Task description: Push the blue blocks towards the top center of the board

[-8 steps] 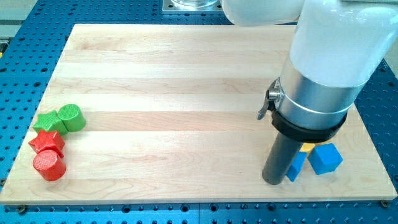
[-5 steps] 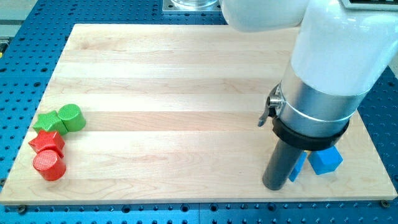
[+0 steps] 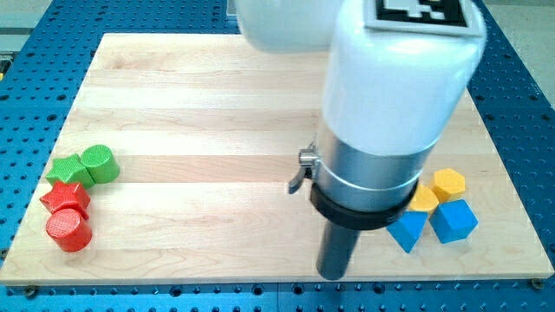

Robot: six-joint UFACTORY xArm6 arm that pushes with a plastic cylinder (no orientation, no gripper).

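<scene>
While resting bare on wooden board (image 3: 217, 104), my tip (image 3: 333, 276) sits left of blue triangular block (image 3: 408, 232), apart from blue cube block (image 3: 453, 221).

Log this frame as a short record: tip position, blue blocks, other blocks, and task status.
tip: my tip is near the view's bottom edge, left of the blue blocks, not touching them
blue blocks: blue cube and a smaller blue block, side by side at lower right
yellow blocks: two, just above the blue ones
left cluster: green star, green cylinder, red star, red cylinder
task status: blue blocks not yet at top center
</scene>
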